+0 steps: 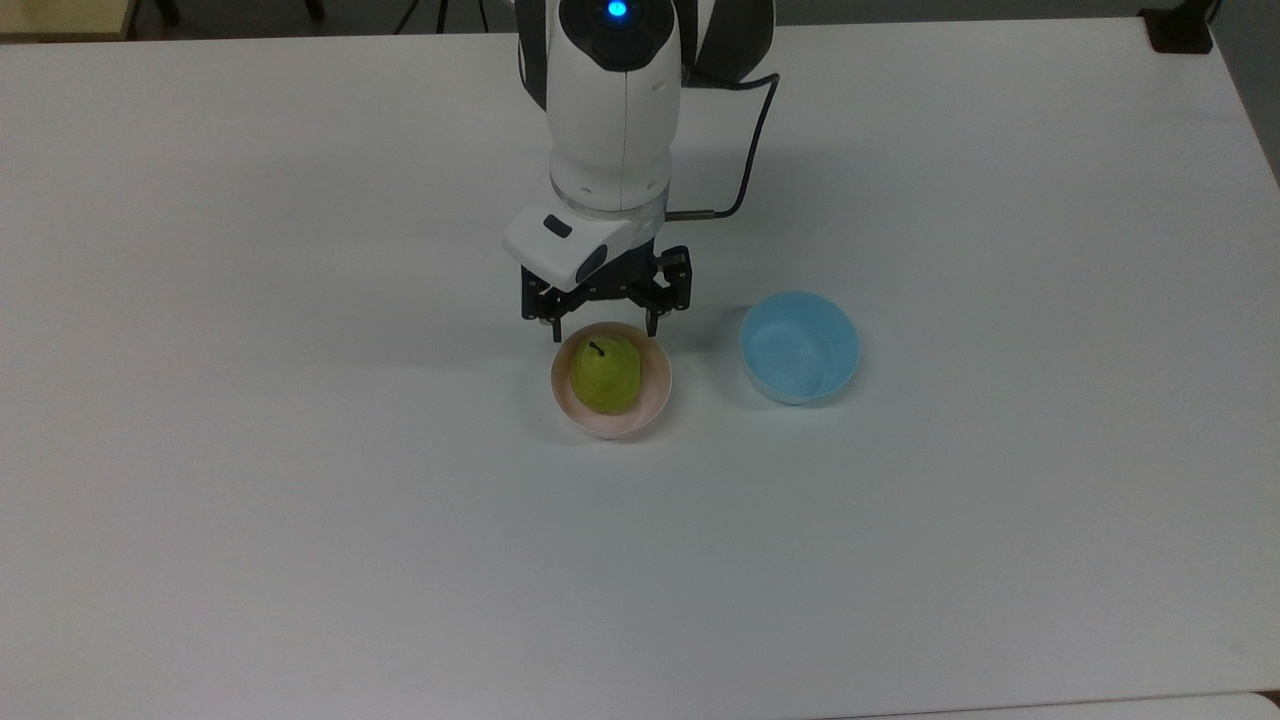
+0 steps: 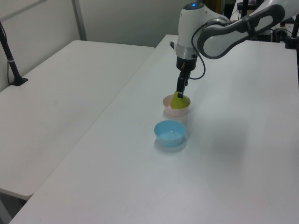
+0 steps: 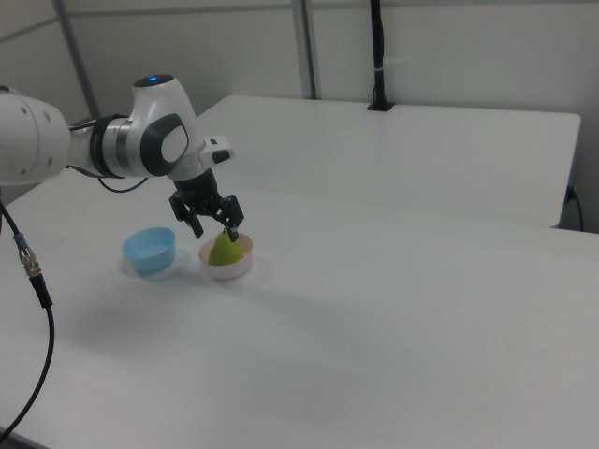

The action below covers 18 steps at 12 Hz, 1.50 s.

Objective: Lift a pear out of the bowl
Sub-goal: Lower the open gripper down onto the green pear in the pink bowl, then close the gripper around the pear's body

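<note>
The claw (image 1: 602, 327) hangs spread just above the pear (image 1: 605, 373), which sits upright in the pink bowl (image 1: 657, 391), ready to straddle it.

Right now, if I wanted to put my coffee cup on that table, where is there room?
Plenty: the table is bare in the whole near half of the top view, and at the top view's far left and right. The crowded spot is the middle, where the gripper hangs open over the pear in the pink bowl, beside the blue bowl.
</note>
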Tool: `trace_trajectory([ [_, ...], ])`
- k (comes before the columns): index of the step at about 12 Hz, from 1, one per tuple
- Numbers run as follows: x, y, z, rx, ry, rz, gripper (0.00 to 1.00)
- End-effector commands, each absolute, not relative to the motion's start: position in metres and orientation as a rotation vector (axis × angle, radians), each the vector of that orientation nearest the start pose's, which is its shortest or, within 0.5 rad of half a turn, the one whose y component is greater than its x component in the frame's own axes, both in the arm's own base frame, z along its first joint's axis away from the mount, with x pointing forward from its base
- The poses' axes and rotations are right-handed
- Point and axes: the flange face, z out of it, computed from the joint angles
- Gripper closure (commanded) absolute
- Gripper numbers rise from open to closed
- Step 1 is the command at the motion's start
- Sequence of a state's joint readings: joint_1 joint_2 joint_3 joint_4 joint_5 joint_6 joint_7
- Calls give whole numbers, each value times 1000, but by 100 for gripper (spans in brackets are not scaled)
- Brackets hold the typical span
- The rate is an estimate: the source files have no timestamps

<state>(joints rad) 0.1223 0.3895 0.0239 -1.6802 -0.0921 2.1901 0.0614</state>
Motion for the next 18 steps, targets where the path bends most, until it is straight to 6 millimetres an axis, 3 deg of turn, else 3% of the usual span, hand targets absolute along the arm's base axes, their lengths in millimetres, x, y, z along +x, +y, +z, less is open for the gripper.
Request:
trace_trajectory([
  [1,674,95,367,-3190,-258,-243,14],
  [5,678,98,349,-3183,-265,-264,18],
  [8,680,101,341,-3191,-287,-269,26],
  [10,680,101,342,-3192,-287,-272,40],
  [12,679,103,342,-3191,-291,-272,60],
  [15,678,103,349,-3191,-281,-273,63],
  [18,677,101,372,-3179,-247,-317,63],
])
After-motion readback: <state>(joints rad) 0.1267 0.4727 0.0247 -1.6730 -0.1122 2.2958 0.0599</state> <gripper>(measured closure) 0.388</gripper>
